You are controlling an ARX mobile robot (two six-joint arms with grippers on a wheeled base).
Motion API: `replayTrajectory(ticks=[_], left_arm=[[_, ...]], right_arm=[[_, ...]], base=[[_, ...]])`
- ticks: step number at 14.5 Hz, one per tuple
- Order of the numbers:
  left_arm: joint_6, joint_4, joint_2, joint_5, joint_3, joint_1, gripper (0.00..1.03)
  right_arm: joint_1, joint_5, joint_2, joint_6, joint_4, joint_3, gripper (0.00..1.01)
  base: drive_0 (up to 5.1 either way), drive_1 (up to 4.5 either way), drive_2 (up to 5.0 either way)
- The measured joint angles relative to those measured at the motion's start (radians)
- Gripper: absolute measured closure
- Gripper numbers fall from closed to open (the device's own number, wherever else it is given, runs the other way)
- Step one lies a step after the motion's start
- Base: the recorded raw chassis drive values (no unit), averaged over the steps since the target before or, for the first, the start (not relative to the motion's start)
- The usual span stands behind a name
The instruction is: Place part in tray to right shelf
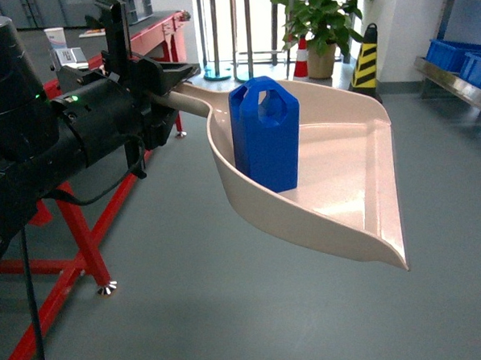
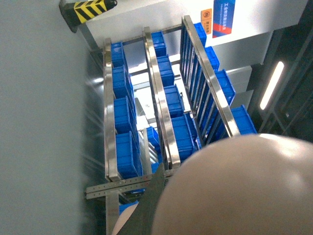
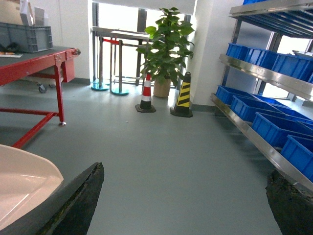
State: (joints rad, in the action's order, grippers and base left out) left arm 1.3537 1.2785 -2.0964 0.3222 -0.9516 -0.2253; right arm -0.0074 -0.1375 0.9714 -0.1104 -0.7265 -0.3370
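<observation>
Tray point(image 1: 345, 174) handle behind left end effector point(image 1: 159, 87)

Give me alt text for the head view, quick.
The left gripper holds a beige dustpan-style tray by its handle above the grey floor, with a blue jerrycan-shaped part standing upright inside. A red-framed table sits left; a potted plant and a shelf of blue crates lie beyond.

The small bright-blue jerrycan-shaped plastic part point(image 1: 265, 134) stands upright inside the large cream dustpan-shaped plastic tray point(image 1: 354, 198), toward its handle end. The tray hangs above the grey floor point(image 1: 231, 309). Its handle runs left from the part into the left gripper point(image 1: 167, 91). The stainless-steel flow rack shelf point(image 1: 453, 80) lies to the right of the tray, well apart. The red-framed tabletop point(image 1: 148, 31) and the potted green plant point(image 1: 323, 22) stand behind the tray.
</observation>
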Motion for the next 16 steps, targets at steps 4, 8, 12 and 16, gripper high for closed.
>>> replayTrajectory(ticks=[4, 8, 12, 16], left_arm=[[0.0, 0.005, 0.0, 0.0, 0.0, 0.0, 0.9], [0.0, 0.002, 0.0, 0.0, 0.0, 0.0, 0.9], [-0.001, -0.002, 0.0, -0.006, -0.005, 0.004, 0.9], [0.0, 0.0, 0.0, -0.005, -0.003, 0.003, 0.9]], right_arm=[[0.0, 0.0, 0.001, 0.0, -0.003, 0.0, 0.03], [0.0, 0.0, 0.002, 0.0, 0.0, 0.0, 0.03], [0.001, 0.0, 0.008, 0.0, 0.005, 0.0, 0.03], [0.001, 0.003, 0.002, 0.0, 0.0, 0.0, 0.03]], base=[[0.1, 4.37, -4.3], [0.1, 4.37, -4.3], [-0.3, 1.89, -2.4], [-0.6, -0.6, -0.6]])
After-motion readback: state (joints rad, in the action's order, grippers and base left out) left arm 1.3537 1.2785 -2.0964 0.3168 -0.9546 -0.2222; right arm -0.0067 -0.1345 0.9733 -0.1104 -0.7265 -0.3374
